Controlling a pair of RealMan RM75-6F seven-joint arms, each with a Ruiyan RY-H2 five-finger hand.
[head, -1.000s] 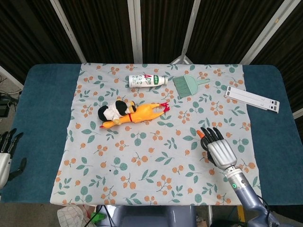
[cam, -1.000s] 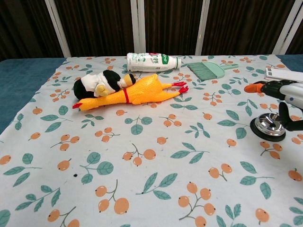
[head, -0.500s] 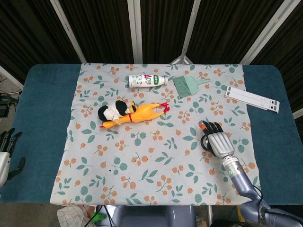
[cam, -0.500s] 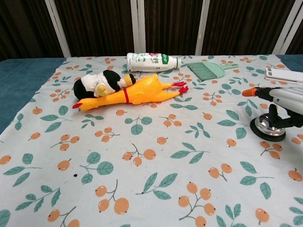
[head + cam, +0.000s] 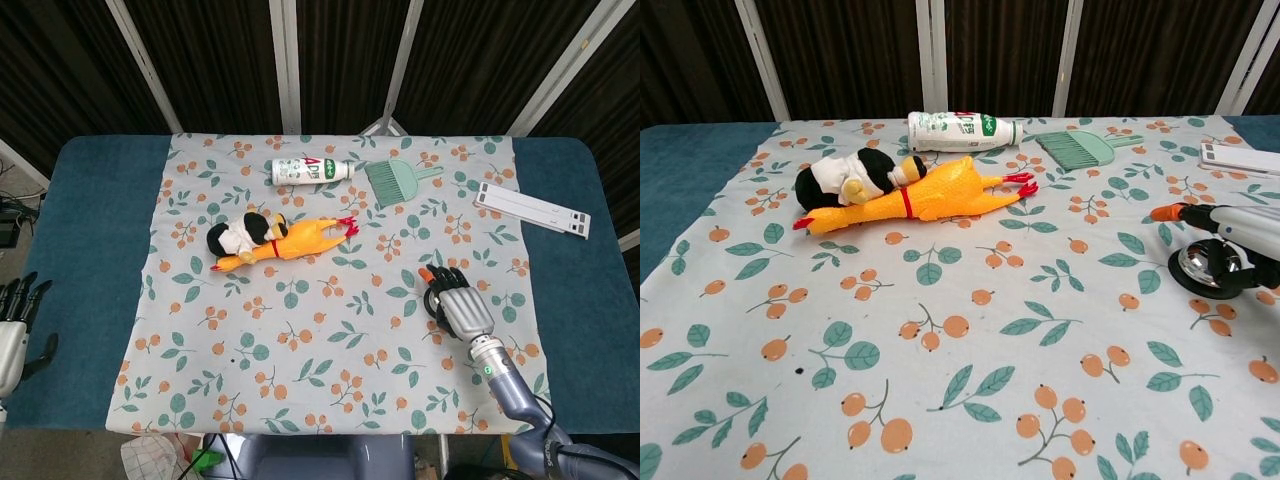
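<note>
My right hand (image 5: 460, 305) (image 5: 1240, 225) lies low over a round shiny disc with a black rim (image 5: 1200, 268) on the flowered cloth, right of the middle. Its fingers stretch flat across the top of the disc, orange tips pointing left. The thumb sits at the near side of the disc, and no closed grip shows. The disc stands flat on the cloth, mostly hidden under the hand in the head view. My left hand (image 5: 15, 320) hangs over the table's left edge, fingers apart, holding nothing.
A yellow rubber chicken (image 5: 300, 240) (image 5: 930, 192) and a black-and-white plush (image 5: 235, 235) lie together left of centre. Further back are a white bottle (image 5: 312, 171), a green hand brush (image 5: 392, 181) and a white folded stand (image 5: 531, 209). The cloth (image 5: 300, 340) covers the blue table.
My right hand has moved slightly forward and sunk lower onto the disc. The disc has stayed in place. My left hand has shifted only slightly.
</note>
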